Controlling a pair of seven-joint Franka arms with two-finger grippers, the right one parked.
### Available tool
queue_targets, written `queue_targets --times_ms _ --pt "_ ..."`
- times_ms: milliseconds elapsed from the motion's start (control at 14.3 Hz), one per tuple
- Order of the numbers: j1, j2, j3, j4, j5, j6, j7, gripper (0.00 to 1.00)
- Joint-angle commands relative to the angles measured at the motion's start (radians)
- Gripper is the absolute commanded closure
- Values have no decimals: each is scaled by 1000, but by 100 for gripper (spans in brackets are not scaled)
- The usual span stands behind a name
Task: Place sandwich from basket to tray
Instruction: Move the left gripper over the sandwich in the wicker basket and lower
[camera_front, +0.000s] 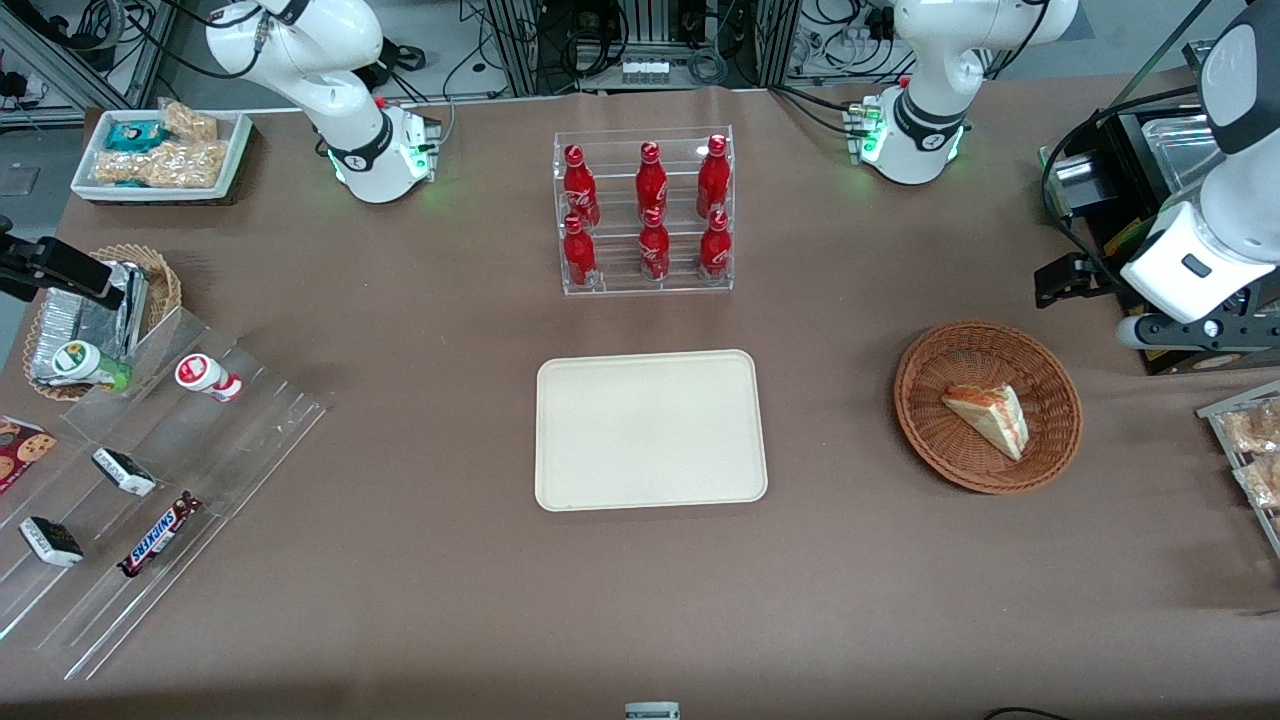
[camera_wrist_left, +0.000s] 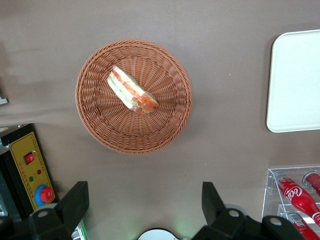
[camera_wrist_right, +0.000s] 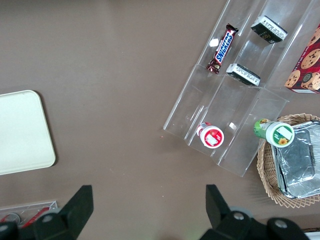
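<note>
The sandwich is a pale bread wedge with orange-red and green filling. It lies in the round reddish-brown wicker basket toward the working arm's end of the table. The cream-beige tray is bare at the table's middle. My left gripper hovers above the table, a little farther from the front camera than the basket. The left wrist view shows the gripper open and empty, apart from the basket, the sandwich and the tray's edge.
A clear rack of red cola bottles stands farther from the front camera than the tray. A black control box is beside my gripper. Clear racks with snacks and a tan basket of foil packets lie toward the parked arm's end.
</note>
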Motion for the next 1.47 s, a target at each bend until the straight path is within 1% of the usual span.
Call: queue_targets --times_ms 0,280,420,490,630,770,840,910,1190,1400 --pt "3 -10 -2 4 3 -19 -12 0" --pt "3 -3 -2 0 3 -16 -12 0" --pt "9 12 -2 -25 6 -2 -11 0" --pt "27 35 -2 -49 6 31 -11 0" --pt "33 52 -2 -142 3 129 -14 0" --pt "64 53 -2 -263 8 247 -18 0" --pt "72 49 -2 -319 8 318 -46 0" --pt "81 49 -2 -359 8 379 -101 0" --pt "81 75 -2 -521 9 665 -478 0" --pt "91 118 11 -607 11 846 -633 0"
